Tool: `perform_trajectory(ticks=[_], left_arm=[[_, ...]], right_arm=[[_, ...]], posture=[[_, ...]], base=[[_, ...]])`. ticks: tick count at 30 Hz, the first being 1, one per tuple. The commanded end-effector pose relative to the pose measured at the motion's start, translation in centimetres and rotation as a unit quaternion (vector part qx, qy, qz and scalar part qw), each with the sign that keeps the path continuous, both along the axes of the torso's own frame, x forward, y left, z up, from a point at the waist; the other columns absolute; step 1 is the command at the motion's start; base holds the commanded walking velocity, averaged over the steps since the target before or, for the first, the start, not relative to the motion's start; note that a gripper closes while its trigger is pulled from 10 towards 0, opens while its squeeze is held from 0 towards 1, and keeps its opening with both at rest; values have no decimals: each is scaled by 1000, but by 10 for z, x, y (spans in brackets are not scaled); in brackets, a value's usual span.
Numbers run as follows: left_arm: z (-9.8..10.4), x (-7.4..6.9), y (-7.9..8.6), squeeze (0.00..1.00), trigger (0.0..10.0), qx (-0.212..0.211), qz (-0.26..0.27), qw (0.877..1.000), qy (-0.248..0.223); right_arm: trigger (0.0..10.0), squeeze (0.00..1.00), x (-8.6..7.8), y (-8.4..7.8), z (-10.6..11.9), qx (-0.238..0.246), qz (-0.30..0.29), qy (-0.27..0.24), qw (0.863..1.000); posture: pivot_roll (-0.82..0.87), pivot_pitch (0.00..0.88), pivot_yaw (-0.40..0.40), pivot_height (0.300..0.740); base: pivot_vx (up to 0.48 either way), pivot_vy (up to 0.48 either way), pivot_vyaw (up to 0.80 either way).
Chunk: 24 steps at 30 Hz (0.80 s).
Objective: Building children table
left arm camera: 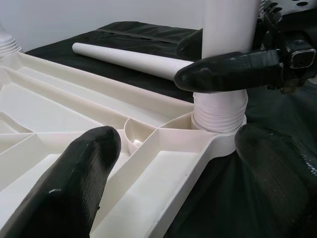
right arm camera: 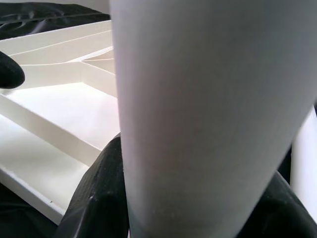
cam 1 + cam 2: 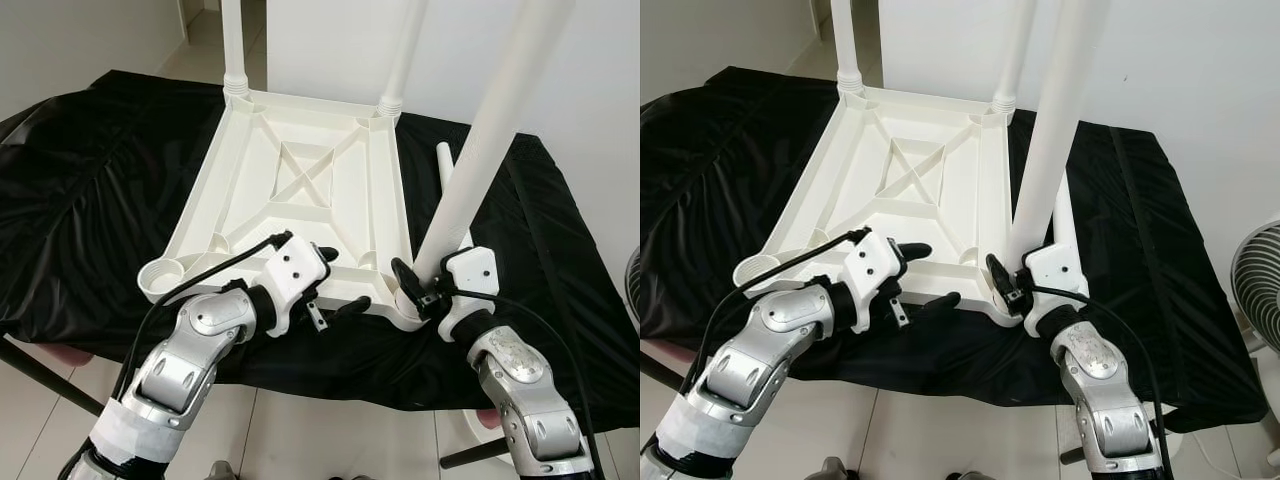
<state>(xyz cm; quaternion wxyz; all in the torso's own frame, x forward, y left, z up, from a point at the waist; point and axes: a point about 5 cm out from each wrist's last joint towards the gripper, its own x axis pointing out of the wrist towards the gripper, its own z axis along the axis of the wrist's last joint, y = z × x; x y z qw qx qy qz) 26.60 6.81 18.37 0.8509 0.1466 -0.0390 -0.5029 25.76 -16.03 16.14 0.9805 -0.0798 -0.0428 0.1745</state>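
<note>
The white plastic tabletop [image 3: 300, 190] lies upside down on a table covered in black cloth [image 3: 90, 200]. Two white legs [image 3: 232, 50] [image 3: 403, 50] stand in its far corners. A third leg [image 3: 480, 150] stands tilted in the near right corner socket [image 1: 220, 111], with my right gripper [image 3: 425, 285] shut on its lower end; its fingers [image 2: 99, 198] press both sides of the tube. My left gripper [image 3: 340, 280] is open, one finger inside and one outside the tabletop's near rim [image 1: 163, 163]. The near left socket [image 3: 163, 275] holds nothing. A loose leg [image 3: 445, 165] lies on the cloth beside the tabletop's right side.
The cloth table's near edge runs just under both grippers, with tiled floor [image 3: 300, 440] below. A white fan [image 3: 1255, 280] stands on the floor to the right. White walls rise behind the table.
</note>
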Motion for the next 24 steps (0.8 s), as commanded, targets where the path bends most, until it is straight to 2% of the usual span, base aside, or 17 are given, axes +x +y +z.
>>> perform_trajectory(ticks=[1, 6, 9, 15, 24], left_arm=[[3, 0, -1, 0, 10000, -5, 9, 1000, -4], [3, 0, -1, 0, 10000, -5, 9, 1000, -3], [3, 0, 0, 0, 10000, -3, 7, 1000, -5], [4, 1, 0, 0, 10000, -3, 5, 1000, -5], [5, 1, 0, 0, 10000, -4, 7, 1000, -6]], right_arm=[[10000, 0, -1, -5, -24, 0, -23, 61, 998], [10000, 0, 0, -4, -25, 11, -32, 64, 997], [10000, 0, 6, -8, -26, 47, -64, 76, 994], [10000, 0, 12, -10, -25, 81, -86, 86, 989], [10000, 0, 13, -9, -28, 85, -94, 91, 988]], posture=[[94, 115, -59, 740], [92, 114, -58, 740], [90, 112, -49, 740], [91, 110, -48, 740], [95, 108, -53, 740]], base=[[0, 0, 0], [0, 0, 0], [0, 0, 0], [0, 0, 0], [0, 0, 0]])
